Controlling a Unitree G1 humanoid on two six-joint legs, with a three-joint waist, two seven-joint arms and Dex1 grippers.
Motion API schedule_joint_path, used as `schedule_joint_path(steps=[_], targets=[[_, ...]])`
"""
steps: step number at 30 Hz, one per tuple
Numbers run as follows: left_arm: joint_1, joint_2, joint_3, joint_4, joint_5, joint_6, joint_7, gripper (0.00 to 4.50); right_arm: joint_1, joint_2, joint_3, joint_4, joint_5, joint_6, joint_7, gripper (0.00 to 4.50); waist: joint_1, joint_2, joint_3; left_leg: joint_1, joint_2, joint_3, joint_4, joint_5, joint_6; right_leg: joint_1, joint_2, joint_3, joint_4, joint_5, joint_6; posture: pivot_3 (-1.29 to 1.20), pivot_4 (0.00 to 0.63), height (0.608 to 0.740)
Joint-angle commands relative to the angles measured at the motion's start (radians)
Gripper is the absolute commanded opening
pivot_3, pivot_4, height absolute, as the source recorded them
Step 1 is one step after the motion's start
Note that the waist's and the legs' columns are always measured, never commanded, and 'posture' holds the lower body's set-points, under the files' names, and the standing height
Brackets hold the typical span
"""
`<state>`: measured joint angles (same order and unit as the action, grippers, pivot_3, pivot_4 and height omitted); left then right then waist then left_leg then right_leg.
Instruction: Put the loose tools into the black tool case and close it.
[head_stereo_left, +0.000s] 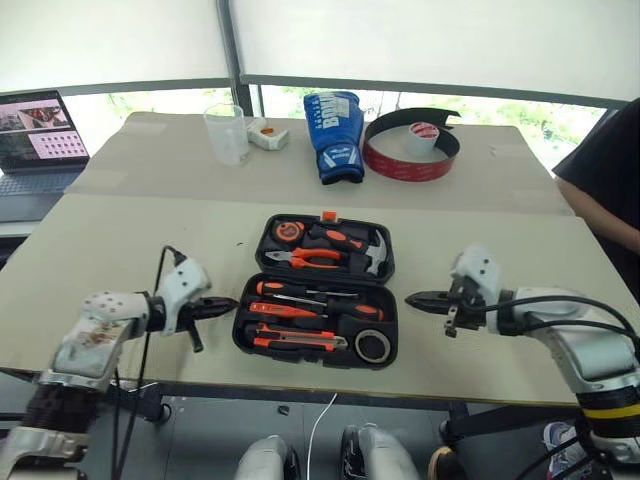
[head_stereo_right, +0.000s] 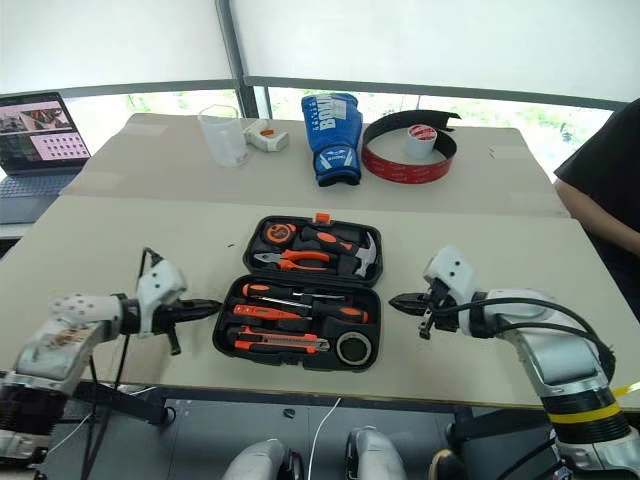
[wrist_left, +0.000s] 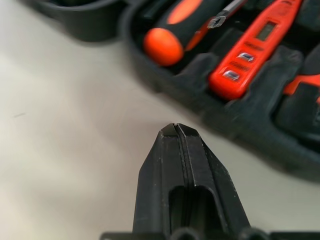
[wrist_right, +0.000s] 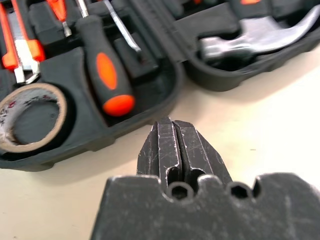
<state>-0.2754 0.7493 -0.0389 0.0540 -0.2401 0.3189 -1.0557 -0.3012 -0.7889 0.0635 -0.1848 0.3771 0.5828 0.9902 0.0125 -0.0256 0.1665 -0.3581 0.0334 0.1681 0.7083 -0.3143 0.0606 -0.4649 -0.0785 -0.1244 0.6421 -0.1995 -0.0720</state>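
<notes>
two halves of the black tool case (head_stereo_left: 262, 335) lay open flat on the table (head_stereo_left: 120, 240), and every loose tool seen in the pictures already sat inside it. in the half nearer the robot lay the two orange-and-black screwdrivers (head_stereo_left: 325, 305), the slim orange tester screwdriver (wrist_left: 250, 55), the utility knife (head_stereo_left: 300, 342) and the small tape roll (head_stereo_left: 373, 345); in the half farther from the robot were the pliers (head_stereo_left: 315, 259), the hammer (head_stereo_left: 372, 252) and the tape measure (head_stereo_left: 288, 232). no loose tool showed on the table around the case, so the filling part looked done and what remained, by my reading, was folding one half over the other and catching the orange latch (head_stereo_left: 328, 215) on the case's far edge. the left gripper (head_stereo_left: 228, 304) hung just off the case's left side with its fingers pressed together on nothing, tip aimed at the near half. the right gripper (head_stereo_left: 412, 298) hung a little off the case's right side, likewise shut and empty, pointing inward. beyond the case, well apart, stood a blue boxing glove (head_stereo_left: 333, 122), a red-black band (head_stereo_left: 410, 160) and a clear cup (head_stereo_left: 226, 132).
</notes>
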Motion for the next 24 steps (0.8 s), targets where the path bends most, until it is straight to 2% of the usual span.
schedule_joint_path(steps=[1,7,11,17,24], targets=[[-0.006,-0.026,0.011,-0.109,-0.079,0.026,-0.029,0.03,0.013,-0.008,-0.007,-0.068,0.043,0.003,0.046,0.00,0.001,0.000,0.000,0.000,0.000,0.000,0.000,0.000,0.000,0.000,0.000,0.000,0.000,0.000,0.000,0.00,0.150,0.727],[0.039,-0.001,0.007,-0.142,-0.088,0.023,-0.082,0.03,0.089,-0.037,-0.020,-0.151,0.082,0.021,0.094,0.00,0.010,0.000,0.000,-0.001,0.000,-0.001,0.000,0.000,0.000,-0.001,-0.001,-0.001,-0.001,0.000,0.000,0.00,0.150,0.727],[0.052,0.010,0.011,-0.151,-0.086,0.025,-0.084,0.03,0.120,-0.042,-0.046,-0.153,0.063,-0.002,0.060,0.00,0.009,0.000,0.000,-0.001,0.000,-0.001,0.000,0.000,0.001,0.000,-0.001,-0.001,-0.001,0.000,0.000,0.00,0.150,0.727],[0.040,0.027,0.014,-0.106,-0.054,-0.002,-0.072,0.03,0.049,-0.026,-0.140,-0.010,0.033,-0.013,-0.050,0.00,0.005,0.000,0.000,0.000,0.000,-0.001,0.000,-0.001,0.000,0.000,-0.001,0.000,0.000,0.000,0.000,0.00,0.150,0.727],[0.013,0.002,-0.029,-0.072,-0.009,-0.041,-0.057,0.03,0.025,0.014,-0.056,0.144,-0.095,-0.131,-0.084,0.00,0.000,0.000,0.000,0.000,0.000,0.000,-0.002,0.000,0.000,-0.001,0.000,-0.001,0.000,0.000,0.000,0.00,0.150,0.727]])
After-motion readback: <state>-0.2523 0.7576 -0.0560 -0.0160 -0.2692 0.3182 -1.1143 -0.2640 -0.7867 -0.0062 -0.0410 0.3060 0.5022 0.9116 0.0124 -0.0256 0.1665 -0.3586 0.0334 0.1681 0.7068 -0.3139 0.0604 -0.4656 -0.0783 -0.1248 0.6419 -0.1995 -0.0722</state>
